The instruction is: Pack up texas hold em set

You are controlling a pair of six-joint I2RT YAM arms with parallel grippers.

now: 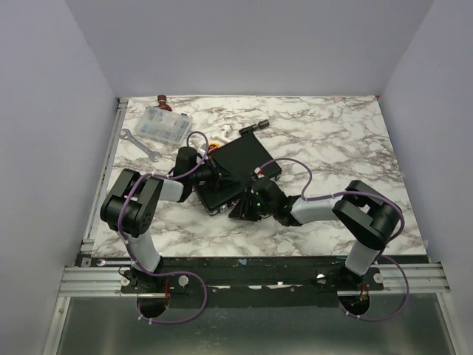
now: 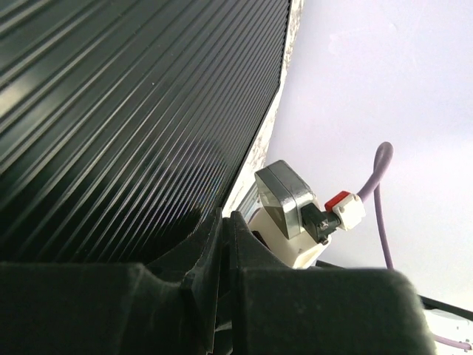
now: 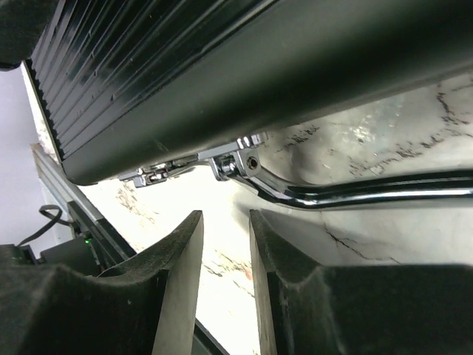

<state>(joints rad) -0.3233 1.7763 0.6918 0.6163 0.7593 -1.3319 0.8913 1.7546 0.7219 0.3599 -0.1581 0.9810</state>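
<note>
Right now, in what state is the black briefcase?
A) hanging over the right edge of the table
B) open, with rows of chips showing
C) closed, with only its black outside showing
C: in the top view the briefcase sits shut in the middle of the table, and the right wrist view shows its ribbed shell above the silver handle, with no chips in sight.

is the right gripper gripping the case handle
No, the right gripper shows nothing between its parted fingers; the chrome handle lies beyond their tips.
</note>
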